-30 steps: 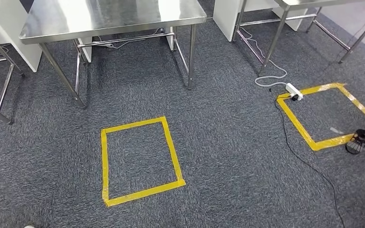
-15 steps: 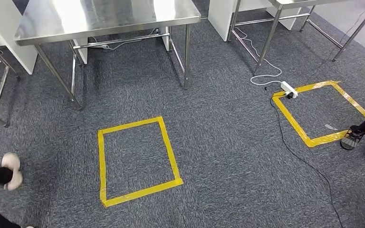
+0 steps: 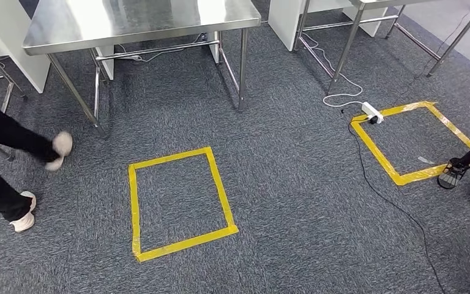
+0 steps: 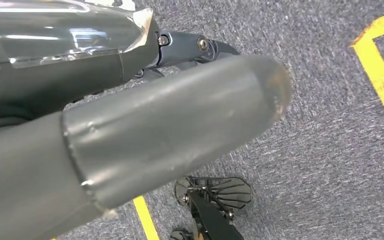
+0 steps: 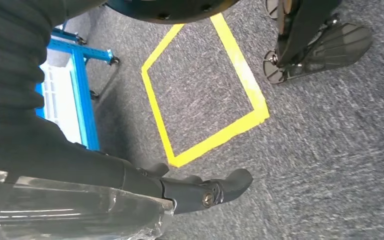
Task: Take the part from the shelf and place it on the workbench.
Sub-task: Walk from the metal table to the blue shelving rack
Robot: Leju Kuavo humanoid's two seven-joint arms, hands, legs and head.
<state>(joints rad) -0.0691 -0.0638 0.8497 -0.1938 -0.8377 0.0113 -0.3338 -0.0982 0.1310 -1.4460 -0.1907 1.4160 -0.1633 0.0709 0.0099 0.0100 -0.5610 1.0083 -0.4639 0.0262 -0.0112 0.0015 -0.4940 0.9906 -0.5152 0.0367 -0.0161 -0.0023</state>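
Where the part lies I cannot tell. The likeliest place is the blue rack (image 5: 82, 85) with a white bin (image 5: 60, 100) on it, standing just beside a taped square on the carpet in the right wrist view. With the part unseen, how it will handle is a guess. A workshop part is probably rigid and has some weight, and its faces may be smooth. I would grasp it across its broadest firm sides near the middle, and put the second hand under it if it proves wide or heavy. The left hand (image 4: 130, 125) hangs over the carpet with its thick thumb and a dark finger stretched out and nothing between them, so it looks empty and unclenched. The right hand (image 5: 130, 185) looks the same, with its fingers extended and nothing in its grasp. In the head view, the steel workbench (image 3: 128, 21) stands at eleven to twelve o'clock. A yellow taped square (image 3: 136, 208) lies on the grey carpet (image 3: 294, 184) near the centre. A second taped square (image 3: 379, 156) lies at three o'clock, with a white power strip (image 3: 372, 113) at its far corner. A second steel table (image 3: 349, 37) is at one o'clock. A person (image 3: 0, 131) in dark trousers steps through at nine o'clock, close to the way to the bench, and needs watching.
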